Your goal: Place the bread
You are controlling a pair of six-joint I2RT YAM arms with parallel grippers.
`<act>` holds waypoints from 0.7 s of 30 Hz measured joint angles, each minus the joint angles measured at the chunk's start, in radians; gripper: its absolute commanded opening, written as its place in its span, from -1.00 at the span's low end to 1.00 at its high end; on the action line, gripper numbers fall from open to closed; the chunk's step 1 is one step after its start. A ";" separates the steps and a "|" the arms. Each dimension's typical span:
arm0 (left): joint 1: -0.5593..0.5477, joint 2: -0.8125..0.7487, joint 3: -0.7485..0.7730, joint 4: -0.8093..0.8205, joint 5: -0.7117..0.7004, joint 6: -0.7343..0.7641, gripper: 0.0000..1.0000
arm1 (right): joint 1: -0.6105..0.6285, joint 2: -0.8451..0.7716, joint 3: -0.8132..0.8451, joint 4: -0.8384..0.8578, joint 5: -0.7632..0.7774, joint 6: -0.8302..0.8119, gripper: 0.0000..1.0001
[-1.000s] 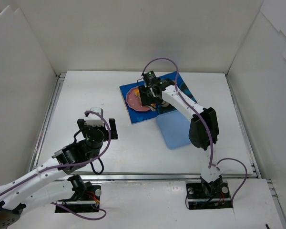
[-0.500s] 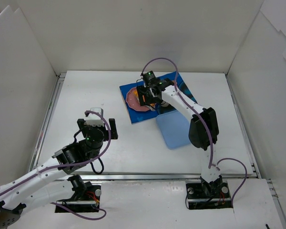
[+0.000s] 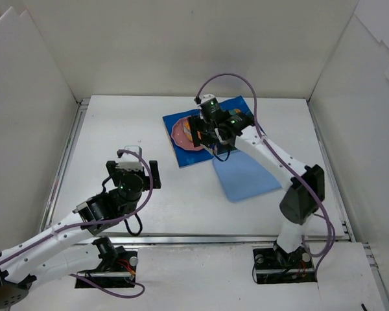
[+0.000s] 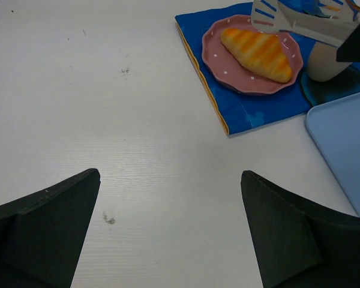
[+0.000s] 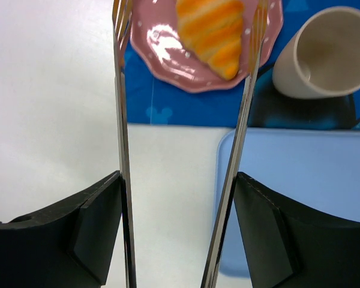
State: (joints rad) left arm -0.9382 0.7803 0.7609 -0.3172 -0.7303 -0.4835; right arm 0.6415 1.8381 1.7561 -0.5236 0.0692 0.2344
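Observation:
The bread (image 5: 213, 30), a golden-orange croissant, lies on the pink plate (image 5: 168, 51), free of the tongs. It also shows in the left wrist view (image 4: 255, 51) and the top view (image 3: 196, 133). My right gripper (image 5: 179, 180) holds a pair of metal tongs (image 5: 121, 90) with its fingers wide apart. The tong arms stand spread, their tips on either side of the bread's near end, just above the plate. In the top view the right gripper (image 3: 212, 129) hovers at the plate's right side. My left gripper (image 4: 171, 177) is open and empty over bare table, far to the near left of the plate (image 4: 228, 75).
The plate rests on a blue patterned mat (image 4: 252, 108) at the back of the table. A beige cup (image 5: 321, 54) stands on the mat right of the plate. A light blue tray (image 3: 246, 175) lies nearer, beside the mat. White walls enclose the table.
The right arm's elbow has swung out to the right and the right gripper has drawn slightly right and back from the plate. The left arm has barely moved.

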 measured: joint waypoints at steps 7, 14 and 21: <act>0.000 -0.009 0.000 0.000 0.000 -0.001 0.99 | 0.138 -0.224 -0.288 0.047 0.029 0.051 0.35; 0.000 -0.031 -0.002 0.001 0.000 -0.001 0.99 | 0.284 -0.358 -0.540 0.103 0.068 0.142 0.36; 0.000 -0.028 -0.002 0.000 0.000 -0.001 0.99 | 0.341 -0.376 -0.703 0.195 0.103 0.205 0.36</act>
State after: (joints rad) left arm -0.9382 0.7525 0.7589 -0.3168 -0.7307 -0.4843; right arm 0.9821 1.4624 1.0527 -0.3286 0.1722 0.4397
